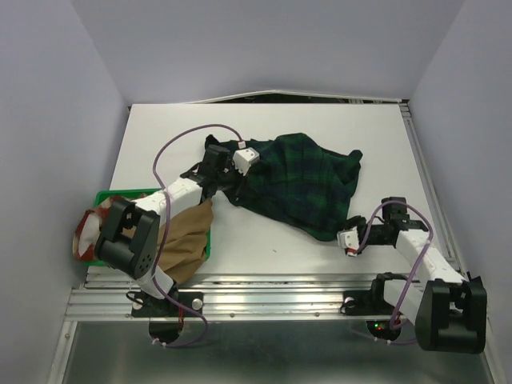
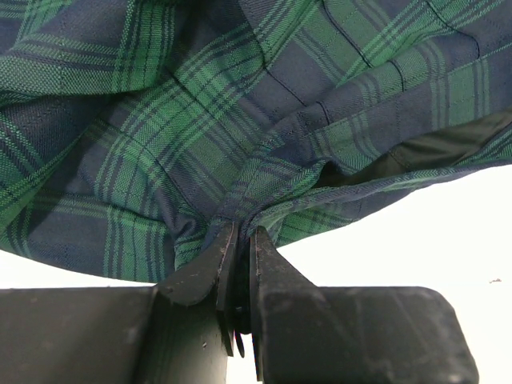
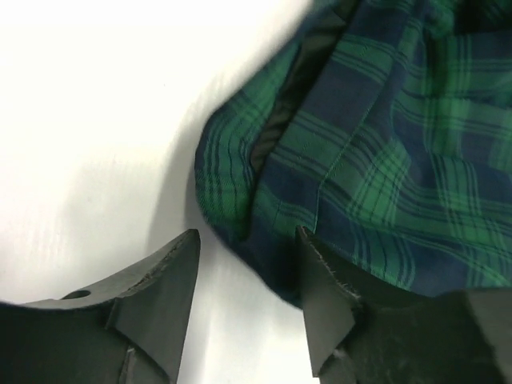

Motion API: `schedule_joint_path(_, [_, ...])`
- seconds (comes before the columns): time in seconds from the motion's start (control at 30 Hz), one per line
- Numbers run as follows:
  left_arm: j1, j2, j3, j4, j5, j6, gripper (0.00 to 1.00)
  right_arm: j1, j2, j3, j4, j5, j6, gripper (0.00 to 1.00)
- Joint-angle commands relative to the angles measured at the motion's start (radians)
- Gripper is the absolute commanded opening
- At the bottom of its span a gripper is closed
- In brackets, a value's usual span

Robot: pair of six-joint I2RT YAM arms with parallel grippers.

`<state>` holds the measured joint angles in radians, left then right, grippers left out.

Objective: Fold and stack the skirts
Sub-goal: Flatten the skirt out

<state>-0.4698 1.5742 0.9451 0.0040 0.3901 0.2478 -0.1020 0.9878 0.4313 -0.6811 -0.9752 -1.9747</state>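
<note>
Far left: red-and-cream checked skirt bunched at the left end of the green tray, partly hidden behind my left arm's base joint. Cannot tell how much of it lies inside the tray.

Next: tan-brown skirt, crumpled, draped over the tray's right end and onto the white table. My left arm passes above it. Neither of my grippers touches it.

Left gripper: jaws pressed together with only a sliver between them. A gathered fold of the tartan skirt is pinched at the tips. The cloth fans up and out from the pinch in creases, so the grip bears on fabric. On the wrist view, the bare table shows below the hanging cloth to the right.

Middle: the tartan skirt lies rumpled on the table, running from my left gripper at its left end toward its lower corner by my right gripper. Unfolded, and well apart from the other two skirts.

Right gripper: jaws apart at a moderate gap, not clamped on anything. The rounded hem corner of the tartan skirt sits between the fingertips. One finger lies against the cloth's edge. The other finger stands over bare table, just beside the hem, with white surface showing between it and the fabric. Nothing held on this side.
</note>
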Motion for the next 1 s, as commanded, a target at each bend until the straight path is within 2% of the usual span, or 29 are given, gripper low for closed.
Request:
schedule_joint_path(0.0, [0.010, -0.005, 0.040, -0.002, 0.012, -0.019, 0.00, 0.042, 0.032, 0.035, 0.023, -0.011, -0.233, 0.49])
schedule_joint_path(0.03, [0.011, -0.005, 0.041, -0.002, 0.012, -0.021, 0.00, 0.042, 0.037, 0.037, 0.076, -0.019, -0.195, 0.26])
schedule_joint_path(0.07, [0.013, -0.005, 0.044, -0.002, 0.012, -0.021, 0.00, 0.051, 0.037, 0.040, 0.106, -0.042, -0.094, 0.10])
schedule_joint_path(0.1, [0.013, -0.008, 0.047, -0.002, 0.010, -0.021, 0.00, 0.051, 0.035, 0.043, 0.142, -0.051, -0.029, 0.03])
schedule_joint_path(0.13, [0.019, -0.009, 0.052, -0.002, 0.009, -0.021, 0.00, 0.051, 0.023, 0.047, 0.237, -0.059, 0.038, 0.01])
schedule_joint_path(0.2, [0.028, -0.013, 0.079, -0.036, 0.010, -0.024, 0.00, 0.051, 0.003, 0.056, 0.349, -0.059, 0.334, 0.01])
schedule_joint_path(0.23, [0.034, -0.022, 0.096, -0.042, 0.013, -0.031, 0.00, 0.051, -0.009, 0.064, 0.502, -0.054, 0.484, 0.01])
schedule_joint_path(0.27, [0.051, -0.026, 0.134, -0.058, 0.019, -0.033, 0.00, 0.051, -0.023, 0.090, 0.591, -0.015, 0.756, 0.01])
schedule_joint_path(0.33, [0.066, -0.045, 0.190, -0.078, 0.024, -0.030, 0.00, 0.051, -0.014, 0.148, 0.728, 0.058, 0.905, 0.01])
schedule_joint_path(0.37, [0.077, -0.049, 0.222, -0.102, 0.023, -0.018, 0.00, 0.051, 0.000, 0.246, 0.729, 0.123, 1.050, 0.01])
schedule_joint_path(0.43, [0.108, -0.062, 0.340, -0.117, 0.020, -0.012, 0.00, 0.024, 0.044, 0.344, 0.747, 0.170, 1.202, 0.01])
schedule_joint_path(0.47, [0.121, -0.063, 0.378, -0.121, 0.015, -0.010, 0.00, 0.013, 0.058, 0.392, 0.762, 0.222, 1.347, 0.01])
schedule_joint_path(0.6, [0.201, -0.081, 0.588, -0.067, -0.031, -0.030, 0.00, -0.034, 0.145, 0.657, 0.830, 0.407, 1.591, 0.01])
schedule_joint_path(0.67, [0.221, -0.109, 0.622, 0.031, -0.069, -0.051, 0.00, -0.057, 0.170, 0.745, 0.834, 0.476, 1.696, 0.01])
schedule_joint_path(0.8, [0.224, -0.241, 0.595, 0.212, -0.051, -0.026, 0.00, -0.067, 0.166, 0.880, 0.835, 0.510, 1.754, 0.01])
schedule_joint_path(0.97, [0.208, -0.293, 0.624, 0.143, -0.060, 0.079, 0.00, -0.067, 0.111, 0.928, 0.833, 0.569, 1.685, 0.01])
